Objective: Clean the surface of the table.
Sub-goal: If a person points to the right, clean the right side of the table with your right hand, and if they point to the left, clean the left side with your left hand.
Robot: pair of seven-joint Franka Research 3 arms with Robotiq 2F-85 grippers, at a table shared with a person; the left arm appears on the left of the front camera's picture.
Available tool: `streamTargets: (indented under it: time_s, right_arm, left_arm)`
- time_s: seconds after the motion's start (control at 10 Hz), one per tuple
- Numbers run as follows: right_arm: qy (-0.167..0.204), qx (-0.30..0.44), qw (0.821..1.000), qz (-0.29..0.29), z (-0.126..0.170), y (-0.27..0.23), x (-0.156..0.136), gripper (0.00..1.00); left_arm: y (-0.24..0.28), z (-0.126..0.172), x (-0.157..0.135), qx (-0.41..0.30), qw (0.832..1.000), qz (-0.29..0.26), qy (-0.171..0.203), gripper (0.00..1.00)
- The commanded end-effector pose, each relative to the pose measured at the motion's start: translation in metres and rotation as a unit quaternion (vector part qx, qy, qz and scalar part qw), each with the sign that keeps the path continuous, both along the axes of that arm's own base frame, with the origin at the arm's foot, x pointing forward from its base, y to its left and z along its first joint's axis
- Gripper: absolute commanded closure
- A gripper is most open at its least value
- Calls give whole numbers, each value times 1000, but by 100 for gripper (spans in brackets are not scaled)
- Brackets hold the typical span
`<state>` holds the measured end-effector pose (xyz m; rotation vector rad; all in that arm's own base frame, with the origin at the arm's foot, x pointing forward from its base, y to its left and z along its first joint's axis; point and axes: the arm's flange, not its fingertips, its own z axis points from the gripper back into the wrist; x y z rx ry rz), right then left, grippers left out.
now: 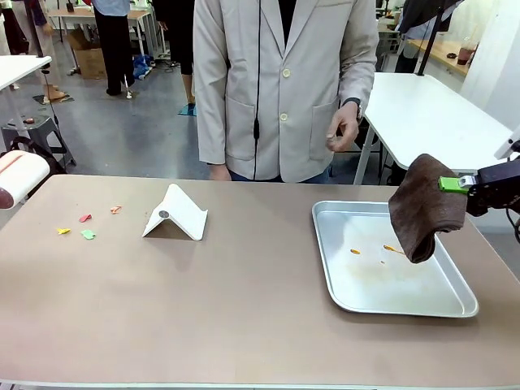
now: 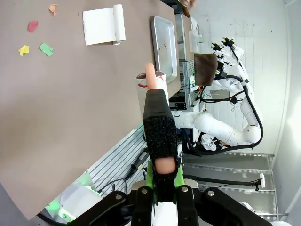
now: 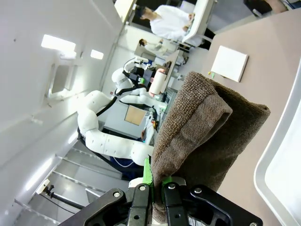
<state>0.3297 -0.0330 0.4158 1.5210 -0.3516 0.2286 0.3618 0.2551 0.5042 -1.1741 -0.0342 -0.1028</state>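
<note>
Front view, surface: the taupe surface (image 1: 244, 309) spans the picture, with a person standing at its far edge, one hand (image 1: 345, 130) held at waist height.
Front view, tray: a silver tray (image 1: 382, 284) lies by the right edge, with a few orange specks inside.
Front view, right end effector: the right end effector (image 1: 452, 184) is clamped on a brown cloth (image 1: 424, 213) that hangs over the tray's far right corner. Whether the lowest fold touches the tray cannot be told.
Front view, litter: small coloured scraps (image 1: 88, 234) lie near the left edge. A folded white card (image 1: 180, 213) stands tent-like left of the middle.
Front view, roller: what appears to be a lint roller (image 1: 18, 175) sits just off the far left corner.

Left wrist view, left end effector: the left end effector (image 2: 163, 176) is closed tight on the roller (image 2: 159, 122) by its black textured handle.
Left wrist view, surface: the surface (image 2: 70, 108) carries the scraps (image 2: 45, 49), the card (image 2: 101, 26) and the tray (image 2: 165, 61) beyond it.
Left wrist view, cloth: the cloth (image 2: 205, 68) hangs past the tray.

Right wrist view, right end effector: the right end effector (image 3: 153, 188) pinches the cloth (image 3: 202, 127), which rises folded between its fingers.
Right wrist view, surface: the surface (image 3: 263, 80) lies behind the cloth, with the card (image 3: 230, 63) on it and the tray (image 3: 282, 174) close by.
</note>
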Motion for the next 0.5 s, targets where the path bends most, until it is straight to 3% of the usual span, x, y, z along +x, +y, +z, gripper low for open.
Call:
streamTargets:
  time_s: [0.0,0.4]
  right_arm:
    - [-2,5,1000,5,4,2,-1,100]
    - [-2,5,1000,5,4,2,-1,100]
  left_arm:
    - [0,7,-1,-9,1000,9,-1,100]
    - [0,7,-1,-9,1000,9,-1,100]
